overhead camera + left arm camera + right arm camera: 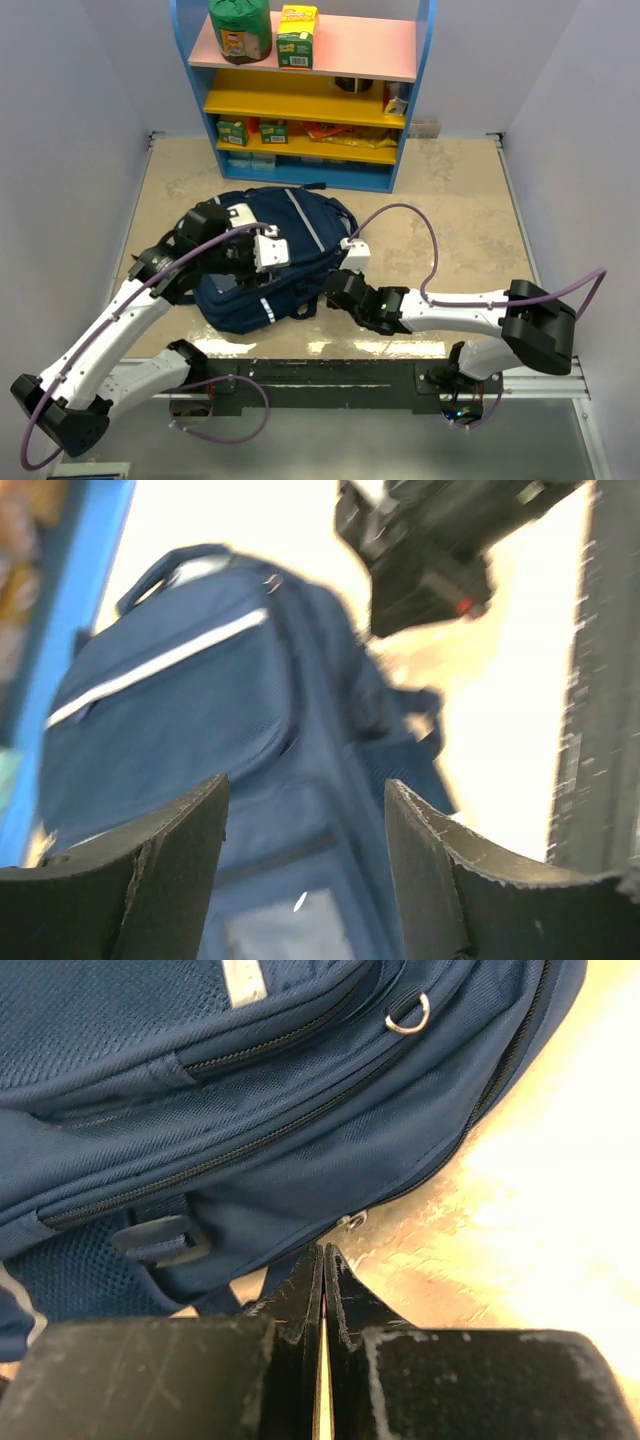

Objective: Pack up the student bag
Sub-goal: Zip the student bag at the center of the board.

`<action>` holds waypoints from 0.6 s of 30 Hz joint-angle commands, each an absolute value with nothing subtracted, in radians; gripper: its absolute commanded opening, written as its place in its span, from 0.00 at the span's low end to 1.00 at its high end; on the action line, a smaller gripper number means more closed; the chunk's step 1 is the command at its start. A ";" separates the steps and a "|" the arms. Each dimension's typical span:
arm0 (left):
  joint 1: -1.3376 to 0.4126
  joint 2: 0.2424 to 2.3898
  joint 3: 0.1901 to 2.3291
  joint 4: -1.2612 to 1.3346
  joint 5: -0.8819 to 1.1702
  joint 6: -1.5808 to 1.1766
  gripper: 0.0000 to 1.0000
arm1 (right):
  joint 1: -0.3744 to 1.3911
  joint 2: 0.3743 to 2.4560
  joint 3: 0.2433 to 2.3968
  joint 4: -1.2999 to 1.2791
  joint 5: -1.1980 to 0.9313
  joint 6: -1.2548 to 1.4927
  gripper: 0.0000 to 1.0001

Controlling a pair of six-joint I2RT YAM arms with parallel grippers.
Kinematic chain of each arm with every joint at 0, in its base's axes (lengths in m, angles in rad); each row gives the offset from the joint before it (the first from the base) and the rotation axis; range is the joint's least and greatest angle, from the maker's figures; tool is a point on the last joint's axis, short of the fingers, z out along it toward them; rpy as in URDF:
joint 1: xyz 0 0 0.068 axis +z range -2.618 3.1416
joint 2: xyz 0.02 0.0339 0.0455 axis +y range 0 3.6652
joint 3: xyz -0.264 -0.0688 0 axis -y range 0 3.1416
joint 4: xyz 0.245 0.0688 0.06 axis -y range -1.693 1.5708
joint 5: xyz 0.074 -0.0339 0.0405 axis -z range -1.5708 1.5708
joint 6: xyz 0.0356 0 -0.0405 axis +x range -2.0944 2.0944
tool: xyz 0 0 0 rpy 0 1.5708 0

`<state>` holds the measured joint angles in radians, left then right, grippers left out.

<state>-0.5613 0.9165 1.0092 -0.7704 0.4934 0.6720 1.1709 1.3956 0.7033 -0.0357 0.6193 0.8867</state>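
Here, left hand [305, 785] wide over the student bag [300, 235]; right hand [322, 1252] closed (carton [297, 37] print unreadable).

Top external: high, looking down on whole student bag [270, 262]. Left wrist: close above bag's front. Right wrist: closest, at bag's zipped side. Shared throughout: bag.

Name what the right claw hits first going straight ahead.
Probably the student bag: the shut right claw points at its zippered side edge, just ahead; exact depth is unclear.
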 commanded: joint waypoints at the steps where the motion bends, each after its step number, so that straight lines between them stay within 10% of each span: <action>1: -0.621 0.965 1.000 -0.744 0.618 0.578 0.66 | 1.172 1.365 0.701 -0.023 0.594 0.873 0.00; 4: -0.658 0.995 0.948 -0.701 0.606 0.597 0.65 | 1.172 1.388 0.707 -0.070 0.623 0.885 0.01; 7: -0.684 1.022 0.896 -0.632 0.592 0.600 0.65 | 1.172 1.407 0.689 -0.069 0.634 0.905 0.38; 9: -0.710 1.045 0.867 -0.595 0.580 0.597 0.66 | 1.172 1.410 0.664 -0.051 0.638 0.911 0.46; 18: -0.790 1.164 0.810 -0.385 0.462 0.563 0.74 | 1.172 1.312 0.580 -0.031 0.634 0.985 0.48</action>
